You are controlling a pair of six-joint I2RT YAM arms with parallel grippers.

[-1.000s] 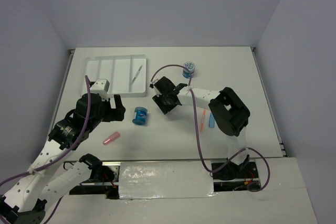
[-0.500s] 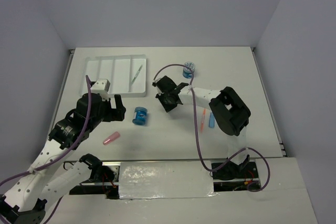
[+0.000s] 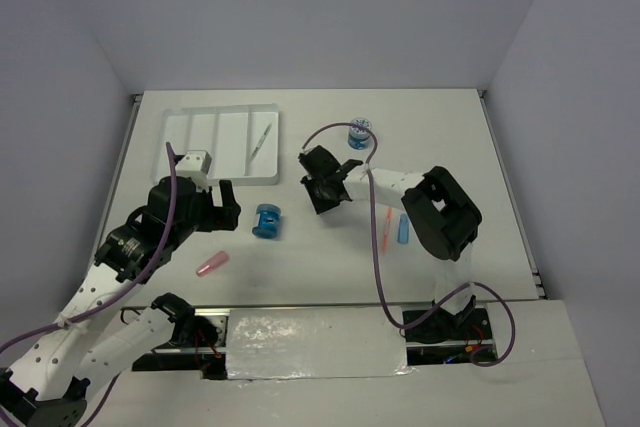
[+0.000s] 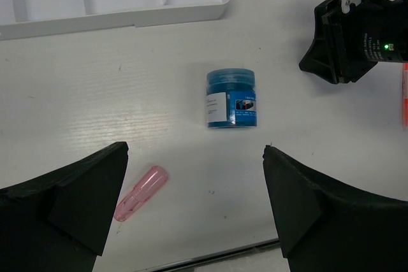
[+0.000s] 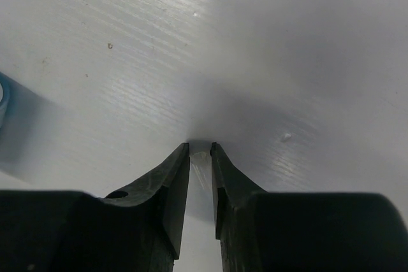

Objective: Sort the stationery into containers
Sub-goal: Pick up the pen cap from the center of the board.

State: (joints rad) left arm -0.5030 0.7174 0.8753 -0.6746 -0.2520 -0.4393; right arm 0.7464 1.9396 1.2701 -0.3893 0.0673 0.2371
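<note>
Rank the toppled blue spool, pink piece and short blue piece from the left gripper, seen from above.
From the left gripper:
1. Toppled blue spool, just right of it.
2. Pink piece, nearer the bases.
3. Short blue piece, far right.

My left hand (image 3: 230, 205) is just left of the lying blue spool (image 3: 267, 220), my right hand (image 3: 320, 195) over the tabletop (image 3: 330, 267) between that and the upright blue spool (image 3: 360, 133), grey-green pen (image 3: 262, 142) in the rightmost compartment of the white tray (image 3: 190, 137), orange pen (image 3: 386, 227) and blue stub (image 3: 404, 229) side by side further right.

Lab robot cell; blank walls (image 3: 320, 17) box in a white table (image 3: 440, 127).
</note>
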